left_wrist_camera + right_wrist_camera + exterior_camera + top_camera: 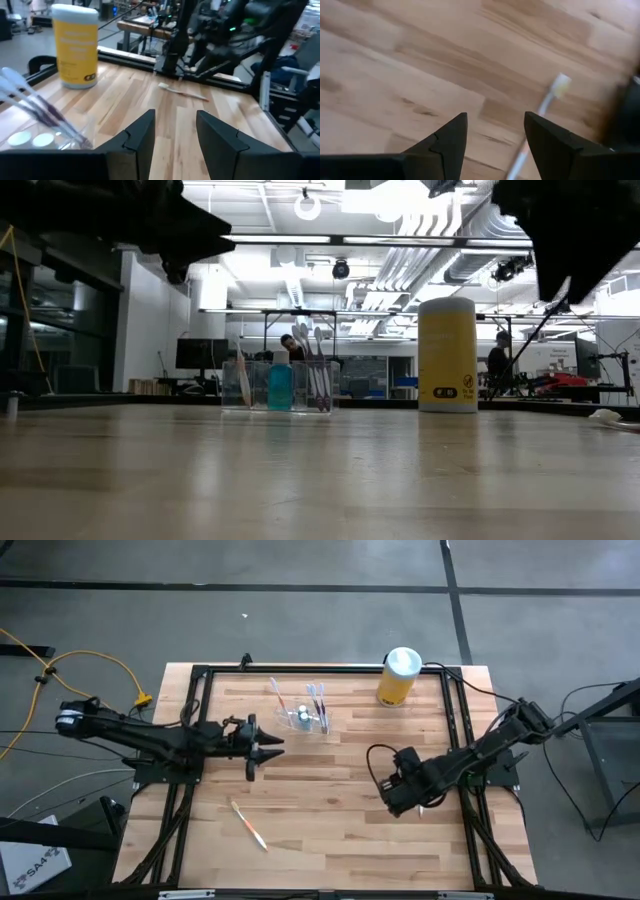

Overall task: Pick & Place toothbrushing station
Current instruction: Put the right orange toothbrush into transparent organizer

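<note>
I am watching the wooden table (330, 830) from above and the toothbrushing station (305, 718) is sitting toward the far edge, a little left of the middle; it is a small clear holder, and in the low view (280, 387) it is carrying a blue bottle (280, 383) and several upright toothbrushes (318, 370); the yellow canister (397, 678) with its white lid is standing well apart to its right, near the far rail; my left gripper (268, 746) is hovering just in front of the station, on the near side, pointing to the right across the table; its fingers (142, 137) are standing apart with bare wood showing between them, and they are holding nothing; from that wrist I am seeing the station's clear edge and brush heads just beside the fingers, the canister (75, 46) farther off, and a loose toothbrush (182, 91) lying by the other arm; my right gripper (392, 802) is hanging over the right half of the table, well apart from the station; its fingers (445, 140) are parted wide over the wood and gripping nothing; that same loose toothbrush (540, 120) is lying flat just beyond one fingertip; another toothbrush (250, 826) is lying on the near left of the table, away from both grippers; far back in the low view a person (497, 358) is standing in the room.
</note>
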Available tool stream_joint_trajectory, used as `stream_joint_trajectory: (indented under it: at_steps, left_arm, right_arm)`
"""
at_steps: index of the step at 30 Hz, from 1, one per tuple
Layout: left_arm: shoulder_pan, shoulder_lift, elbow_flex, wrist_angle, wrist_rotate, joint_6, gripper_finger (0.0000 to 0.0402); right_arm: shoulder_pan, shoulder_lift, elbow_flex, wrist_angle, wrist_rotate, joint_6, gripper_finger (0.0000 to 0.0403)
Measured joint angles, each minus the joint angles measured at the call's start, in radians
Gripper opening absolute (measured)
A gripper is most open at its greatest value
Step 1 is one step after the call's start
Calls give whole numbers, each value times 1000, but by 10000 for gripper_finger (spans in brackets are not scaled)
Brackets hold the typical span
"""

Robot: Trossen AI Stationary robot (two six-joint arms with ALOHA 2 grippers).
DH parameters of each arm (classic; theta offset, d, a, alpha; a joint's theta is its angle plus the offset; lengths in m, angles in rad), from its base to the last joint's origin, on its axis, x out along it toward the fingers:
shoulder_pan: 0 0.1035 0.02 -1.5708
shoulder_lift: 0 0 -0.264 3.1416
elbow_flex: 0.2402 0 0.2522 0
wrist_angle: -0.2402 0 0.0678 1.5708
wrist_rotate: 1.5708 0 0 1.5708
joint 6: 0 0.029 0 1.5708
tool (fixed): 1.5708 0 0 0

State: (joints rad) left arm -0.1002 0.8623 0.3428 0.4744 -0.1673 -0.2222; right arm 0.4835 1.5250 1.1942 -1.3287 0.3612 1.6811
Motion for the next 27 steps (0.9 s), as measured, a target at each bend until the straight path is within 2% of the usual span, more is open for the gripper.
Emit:
stream_joint_trajectory:
  at_steps: [7,16,27]
  left_arm:
    - [-28,-1,0,67,1,81,139]
    - [-27,-7,0,142,2,174,139]
    - [-30,-7,0,147,4,182,139]
  right_arm:
    - [-18,57,-2,-78,-111,134,189]
    - [-8,152,-1,-55,-159,233,189]
    - [92,249,-1,-30,-182,347,189]
